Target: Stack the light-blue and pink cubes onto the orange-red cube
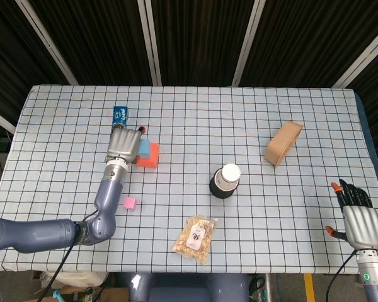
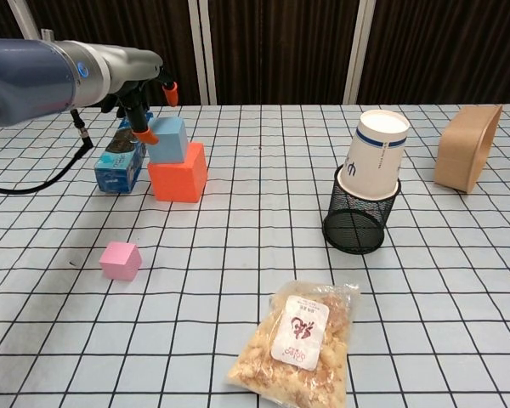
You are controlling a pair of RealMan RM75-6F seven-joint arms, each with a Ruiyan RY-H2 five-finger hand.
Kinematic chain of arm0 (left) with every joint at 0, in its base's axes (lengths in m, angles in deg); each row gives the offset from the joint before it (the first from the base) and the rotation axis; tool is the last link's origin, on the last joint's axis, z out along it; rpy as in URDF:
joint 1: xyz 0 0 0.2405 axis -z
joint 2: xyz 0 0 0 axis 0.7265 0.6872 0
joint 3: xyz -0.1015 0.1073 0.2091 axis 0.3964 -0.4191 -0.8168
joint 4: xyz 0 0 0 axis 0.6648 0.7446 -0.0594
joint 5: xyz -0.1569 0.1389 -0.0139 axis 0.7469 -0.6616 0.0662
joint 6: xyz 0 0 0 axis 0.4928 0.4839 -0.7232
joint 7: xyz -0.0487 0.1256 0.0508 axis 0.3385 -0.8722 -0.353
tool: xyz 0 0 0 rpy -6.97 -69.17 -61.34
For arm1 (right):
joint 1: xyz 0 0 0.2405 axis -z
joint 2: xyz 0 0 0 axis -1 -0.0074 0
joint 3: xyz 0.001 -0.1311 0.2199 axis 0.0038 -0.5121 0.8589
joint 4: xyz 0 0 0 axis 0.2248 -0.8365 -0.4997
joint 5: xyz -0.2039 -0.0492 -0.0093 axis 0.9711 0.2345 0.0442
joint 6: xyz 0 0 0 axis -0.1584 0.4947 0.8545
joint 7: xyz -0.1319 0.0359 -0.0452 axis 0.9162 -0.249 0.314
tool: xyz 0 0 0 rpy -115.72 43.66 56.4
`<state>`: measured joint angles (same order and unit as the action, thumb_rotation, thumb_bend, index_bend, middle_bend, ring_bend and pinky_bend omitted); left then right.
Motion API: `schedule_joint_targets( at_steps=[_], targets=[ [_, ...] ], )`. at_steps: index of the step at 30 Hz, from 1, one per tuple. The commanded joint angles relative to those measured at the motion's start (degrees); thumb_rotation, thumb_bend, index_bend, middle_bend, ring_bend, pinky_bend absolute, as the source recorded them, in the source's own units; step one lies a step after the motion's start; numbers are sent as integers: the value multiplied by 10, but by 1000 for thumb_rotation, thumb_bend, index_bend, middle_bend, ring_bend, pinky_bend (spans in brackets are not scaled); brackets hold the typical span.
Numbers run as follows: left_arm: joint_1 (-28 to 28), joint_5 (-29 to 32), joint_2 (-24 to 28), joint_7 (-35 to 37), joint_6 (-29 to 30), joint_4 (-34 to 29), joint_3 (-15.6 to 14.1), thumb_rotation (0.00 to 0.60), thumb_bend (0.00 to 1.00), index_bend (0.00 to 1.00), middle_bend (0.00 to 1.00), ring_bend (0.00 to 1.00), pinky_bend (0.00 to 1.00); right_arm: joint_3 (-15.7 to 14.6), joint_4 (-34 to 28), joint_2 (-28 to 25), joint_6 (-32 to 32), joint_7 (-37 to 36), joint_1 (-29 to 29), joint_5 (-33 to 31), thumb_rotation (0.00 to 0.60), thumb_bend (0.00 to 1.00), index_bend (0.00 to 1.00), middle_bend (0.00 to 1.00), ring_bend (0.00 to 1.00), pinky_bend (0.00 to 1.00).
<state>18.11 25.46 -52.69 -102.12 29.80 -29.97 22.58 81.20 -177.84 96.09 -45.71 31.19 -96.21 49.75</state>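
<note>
The light-blue cube (image 1: 144, 145) (image 2: 168, 138) rests on the orange-red cube (image 1: 150, 157) (image 2: 178, 172), set toward its back-left corner. My left hand (image 1: 124, 143) (image 2: 138, 95) hovers just above and left of the light-blue cube. Its fingers are apart, and one orange fingertip (image 2: 141, 132) lies close beside the cube's left face. The pink cube (image 1: 130, 202) (image 2: 121, 260) lies alone on the table, nearer to me. My right hand (image 1: 356, 220) hangs off the table's right front corner, fingers spread and holding nothing.
A blue box (image 1: 120, 114) (image 2: 120, 160) lies just left of the stack. A paper cup (image 1: 227, 175) (image 2: 374, 151) sits upside down on a black mesh holder (image 2: 357, 223) mid-table. A brown paper tray (image 1: 283, 142) (image 2: 467, 157) stands at the right, a snack bag (image 1: 196, 238) (image 2: 299, 340) near the front.
</note>
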Motion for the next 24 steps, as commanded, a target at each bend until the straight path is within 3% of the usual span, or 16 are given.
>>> schedule_joint_targets(
  at_steps=[1,11,19,24],
  targets=[
    [-10,-17,31,2,20,-55,-2,600,301,228,846,699,704,0,0,0,2,-1,-1,0,600,103,71,33,55,104],
    [-68,-93,152,40,74,-254,-15,600,288,236,847,699,703,-1,-3,-2,1,-4,0,1,600,104,71,33,55,104],
    [-132,-155,214,64,131,-368,-66,600,275,276,849,701,712,-1,-3,-2,3,-3,-1,-1,600,104,71,33,55,104],
    [-167,-177,226,57,141,-402,-122,600,272,281,850,701,718,-2,-5,-3,4,-5,-1,-1,600,103,71,33,55,104]
  ],
)
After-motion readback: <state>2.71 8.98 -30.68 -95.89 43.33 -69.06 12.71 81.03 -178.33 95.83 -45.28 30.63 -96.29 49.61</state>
